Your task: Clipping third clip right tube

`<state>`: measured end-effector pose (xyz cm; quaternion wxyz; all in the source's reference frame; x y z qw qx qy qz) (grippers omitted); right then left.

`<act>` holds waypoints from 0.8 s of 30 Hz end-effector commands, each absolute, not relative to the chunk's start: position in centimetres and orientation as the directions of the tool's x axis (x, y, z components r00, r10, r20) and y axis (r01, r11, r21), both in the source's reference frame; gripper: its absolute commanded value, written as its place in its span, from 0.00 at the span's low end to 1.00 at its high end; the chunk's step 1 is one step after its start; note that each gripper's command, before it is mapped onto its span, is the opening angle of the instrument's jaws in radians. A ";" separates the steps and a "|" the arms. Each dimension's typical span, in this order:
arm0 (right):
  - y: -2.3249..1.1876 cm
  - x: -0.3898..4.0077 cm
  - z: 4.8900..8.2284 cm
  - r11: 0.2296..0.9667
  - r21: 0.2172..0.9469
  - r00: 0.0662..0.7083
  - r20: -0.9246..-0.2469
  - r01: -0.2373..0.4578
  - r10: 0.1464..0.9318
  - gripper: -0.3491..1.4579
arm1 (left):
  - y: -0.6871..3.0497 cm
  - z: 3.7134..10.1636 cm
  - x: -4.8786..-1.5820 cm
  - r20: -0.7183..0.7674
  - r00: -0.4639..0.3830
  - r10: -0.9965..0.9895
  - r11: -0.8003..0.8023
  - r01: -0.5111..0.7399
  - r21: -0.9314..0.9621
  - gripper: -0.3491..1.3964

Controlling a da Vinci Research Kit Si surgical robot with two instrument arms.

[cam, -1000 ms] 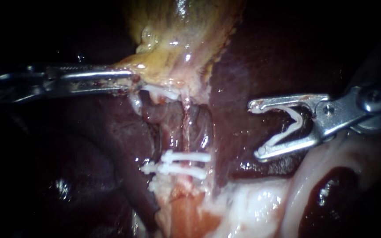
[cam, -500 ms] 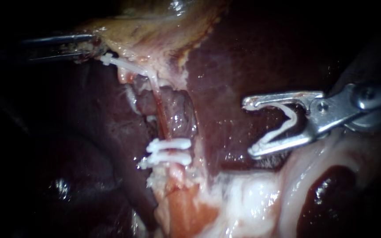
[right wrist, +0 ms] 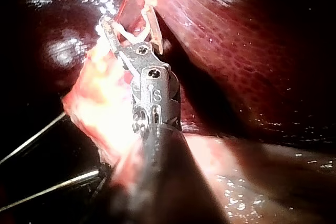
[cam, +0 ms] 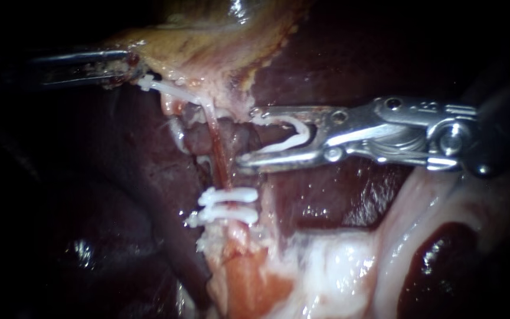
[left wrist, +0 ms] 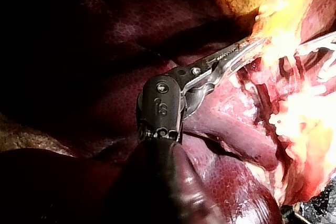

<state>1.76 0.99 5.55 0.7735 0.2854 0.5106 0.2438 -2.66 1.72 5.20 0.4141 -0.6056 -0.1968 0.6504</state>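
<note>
A thin reddish tube (cam: 218, 155) runs down from the yellow gallbladder (cam: 208, 47) to two white clips (cam: 229, 204) closed across it. My right instrument (cam: 247, 136) reaches in from the right. Its jaws stand apart and hold an open white clip (cam: 293, 134) between them, its tips just right of the tube, above the two clips. The right wrist view shows the same jaws (right wrist: 128, 19) with the clip at the tissue. My left instrument (cam: 126, 65) is shut on the gallbladder's edge at upper left, as its own view also shows (left wrist: 252, 45). Another white clip (cam: 159, 86) lies just below those jaws.
Dark liver (cam: 337, 53) surrounds the field on both sides. Pale, glistening tissue (cam: 349, 266) spreads at the lower right, under the right instrument's shaft. Orange tissue (cam: 249, 283) lies below the two clips.
My right instrument has moved left from over the liver until its tips stand at the tube, its jaws closer together. My left instrument had drawn the gallbladder's edge up and left, then held.
</note>
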 end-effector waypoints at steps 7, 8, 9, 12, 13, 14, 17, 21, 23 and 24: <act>1.01 2.06 5.71 0.666 0.742 0.363 -0.601 -0.077 0.712 0.47 | 1.72 5.21 -2.67 -0.625 0.077 0.777 -0.580 -0.299 -0.758 0.00; 1.01 2.09 5.71 0.659 0.749 0.360 -0.597 -0.070 0.717 0.47 | 1.72 5.21 -2.68 -0.625 0.077 0.777 -0.580 -0.300 -0.758 0.00; 1.01 2.12 5.70 0.657 0.751 0.356 -0.598 -0.063 0.718 0.47 | 1.72 5.21 -2.68 -0.625 0.077 0.777 -0.580 -0.300 -0.758 0.00; 1.01 2.21 5.67 0.635 0.772 0.330 -0.591 -0.034 0.736 0.47 | 1.72 5.21 -2.69 -0.625 0.077 0.777 -0.580 -0.300 -0.758 0.00; 1.00 2.23 5.65 0.631 0.776 0.314 -0.596 -0.012 0.739 0.47 | 1.72 5.21 -2.69 -0.625 0.077 0.777 -0.580 -0.300 -0.757 0.00; 0.99 2.24 5.63 0.620 0.785 0.298 -0.591 -0.001 0.749 0.47 | 1.72 5.21 -2.69 -0.625 0.077 0.777 -0.580 -0.300 -0.757 0.00; 0.97 2.27 5.52 0.596 0.802 0.246 -0.586 0.042 0.772 0.47 | 1.72 5.21 -2.69 -0.625 0.077 0.777 -0.580 -0.301 -0.757 0.00; 0.94 2.31 5.31 0.561 0.824 0.214 -0.565 0.085 0.797 0.47 | 1.71 5.21 -2.69 -0.625 0.077 0.777 -0.580 -0.301 -0.757 0.00; 0.93 2.32 5.22 0.553 0.826 0.220 -0.563 0.112 0.796 0.47 | 1.71 5.21 -2.70 -0.625 0.076 0.777 -0.580 -0.298 -0.758 0.00; 0.94 2.32 5.16 0.547 0.826 0.229 -0.563 0.133 0.794 0.47 | 1.71 5.21 -2.70 -0.625 0.076 0.777 -0.581 -0.298 -0.758 0.00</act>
